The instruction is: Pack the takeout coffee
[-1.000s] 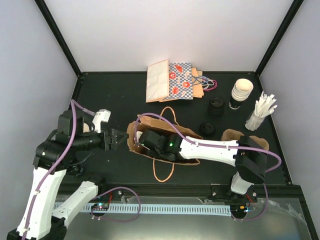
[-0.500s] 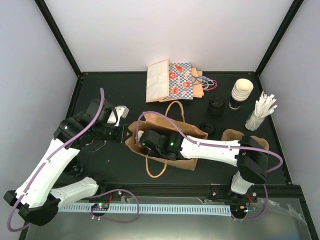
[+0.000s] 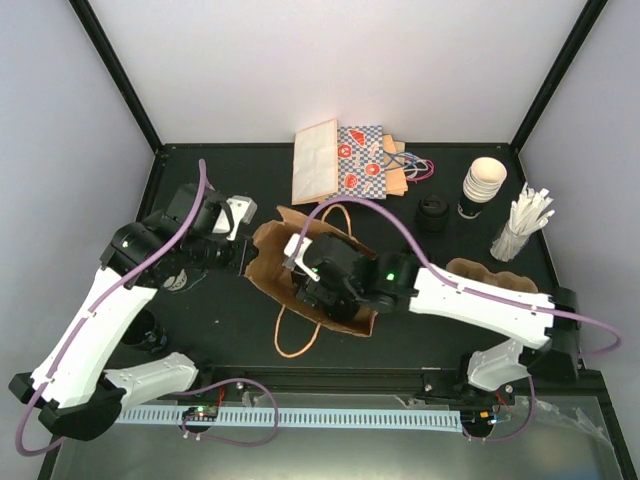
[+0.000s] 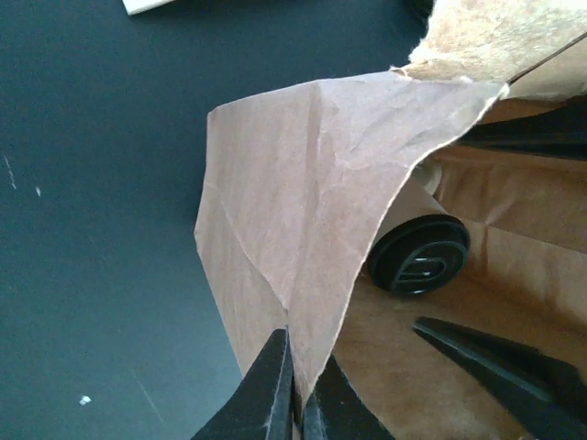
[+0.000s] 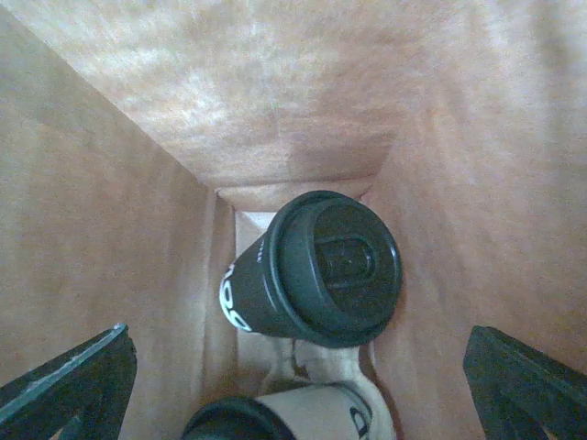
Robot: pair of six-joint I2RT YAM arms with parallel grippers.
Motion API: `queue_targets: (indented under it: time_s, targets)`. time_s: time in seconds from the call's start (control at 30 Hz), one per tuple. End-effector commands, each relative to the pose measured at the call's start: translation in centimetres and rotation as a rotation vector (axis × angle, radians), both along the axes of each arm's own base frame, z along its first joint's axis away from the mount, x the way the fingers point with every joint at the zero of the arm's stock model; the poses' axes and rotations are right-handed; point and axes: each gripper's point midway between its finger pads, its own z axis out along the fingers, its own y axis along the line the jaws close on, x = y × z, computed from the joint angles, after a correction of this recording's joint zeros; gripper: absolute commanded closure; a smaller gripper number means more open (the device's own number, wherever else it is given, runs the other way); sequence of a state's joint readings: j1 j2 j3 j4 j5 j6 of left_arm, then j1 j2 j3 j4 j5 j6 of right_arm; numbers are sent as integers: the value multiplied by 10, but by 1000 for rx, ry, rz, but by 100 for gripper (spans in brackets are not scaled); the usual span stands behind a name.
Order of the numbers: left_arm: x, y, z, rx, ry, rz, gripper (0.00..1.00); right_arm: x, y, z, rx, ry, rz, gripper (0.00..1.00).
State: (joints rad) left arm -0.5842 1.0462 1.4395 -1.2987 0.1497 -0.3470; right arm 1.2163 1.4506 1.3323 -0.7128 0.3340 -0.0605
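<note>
A brown paper bag (image 3: 285, 262) stands tilted on the black table, mouth up. My left gripper (image 4: 299, 403) is shut on the bag's rim flap (image 4: 303, 183) at its left side. My right gripper (image 5: 295, 337) reaches inside the bag with its fingers (image 5: 73, 385) spread wide and nothing between them. The takeout coffee (image 5: 321, 411), a cream-white cup with a black lid, lies on its side just below them. Behind it a dark cup with a black lid (image 5: 316, 270) leans against the bag's bottom. The left wrist view shows one capped cup (image 4: 417, 261) inside.
Folded patterned bags (image 3: 340, 165) lie at the back. A stack of paper cups (image 3: 483, 185), loose black lids (image 3: 433, 213) and a holder of white sticks (image 3: 520, 225) stand at the back right. A brown paper piece (image 3: 470, 270) lies under the right arm.
My left gripper moved right to the bag's rim and shut on it. The right gripper opened wide inside the bag. The bag's mouth lifted and turned.
</note>
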Motion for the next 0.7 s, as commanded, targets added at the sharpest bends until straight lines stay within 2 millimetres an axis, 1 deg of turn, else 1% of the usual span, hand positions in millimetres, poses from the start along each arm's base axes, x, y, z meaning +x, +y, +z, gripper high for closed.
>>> queue_targets:
  time_s: [0.0,0.1,0.23,0.3,0.4,0.43,0.57,0.63,0.67]
  targets:
    - [10,3,28,54,-129,-54,98,4,-12,44,127,-24,-77,0]
    - [12,-3,38,66,-183,-115,98,7,-24,56,189,-1,-187,0]
    - [9,-12,46,95,-250,-197,98,-5,-24,55,242,88,-182,0]
    - [10,-13,50,108,-291,-215,99,-11,-23,48,245,147,-191,0]
    - [15,-11,55,108,-349,-192,98,-24,-22,29,217,212,-203,0]
    - [16,-12,57,100,-362,-194,98,-32,-20,21,201,208,-188,0]
    - [19,-16,60,96,-380,-210,98,-65,-8,4,131,135,-126,0]
    - [19,-17,60,98,-387,-223,98,-75,-3,0,102,121,-117,0]
    - [19,-19,60,93,-391,-229,98,-77,0,1,91,105,-117,0]
